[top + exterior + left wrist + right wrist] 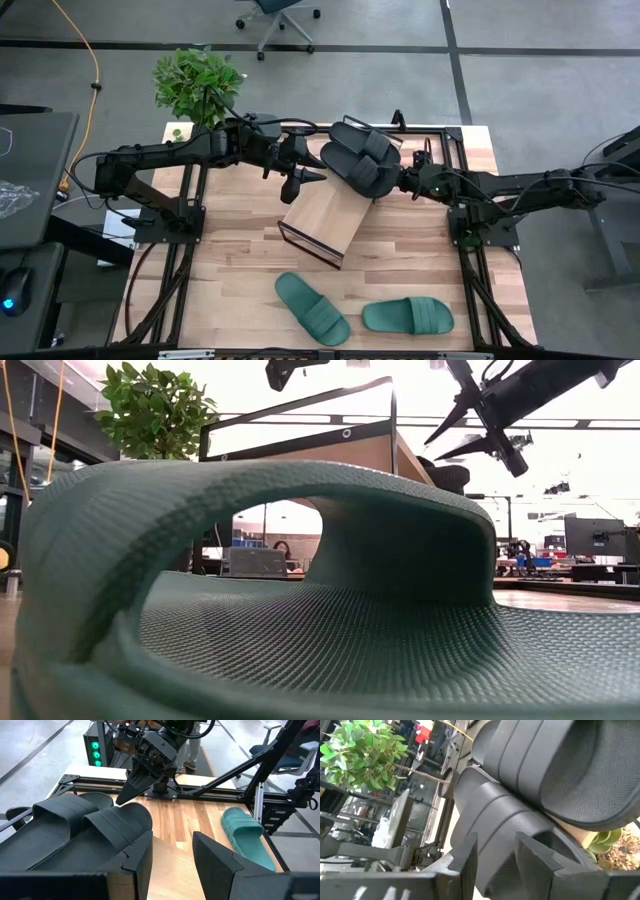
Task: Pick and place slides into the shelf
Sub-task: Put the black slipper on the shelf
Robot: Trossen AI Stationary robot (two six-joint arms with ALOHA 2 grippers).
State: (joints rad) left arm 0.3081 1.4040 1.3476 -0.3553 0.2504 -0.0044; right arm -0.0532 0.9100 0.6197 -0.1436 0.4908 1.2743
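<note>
**Right arm seating second black slide on shelf**

Two black slides (360, 157) sit side by side at the upper end of the shelf (322, 215), roughly 12 o'clock of table centre. Two green slides (312, 306) (408, 316) lie flat on the table (230, 250) near the front edge, about 6 o'clock, well apart from the shelf.

Right gripper (400, 183) is at the 3 o'clock side of the black pair, touching or just beside the nearer slide. Its wrist view shows the fingers (465, 865) spread, with black rubber close ahead; can't tell whether they're pinching the slide or already clear of it. Left gripper (303, 180) hovers at the 9 o'clock side of the pair, jaws parted, holding nothing.

Doing it well, my read:
- Confirm the slide rests fully on the board before backing off.
- Withdraw along the approach line, toward 3 o'clock; a sideways drag could knock the neighbour off the slope.
- Keep the left arm parked until the right is clear.

Hard to see:
- Low view is almost entirely blocked by a green slide.
- Contact between slide soles and board is hidden.
</note>
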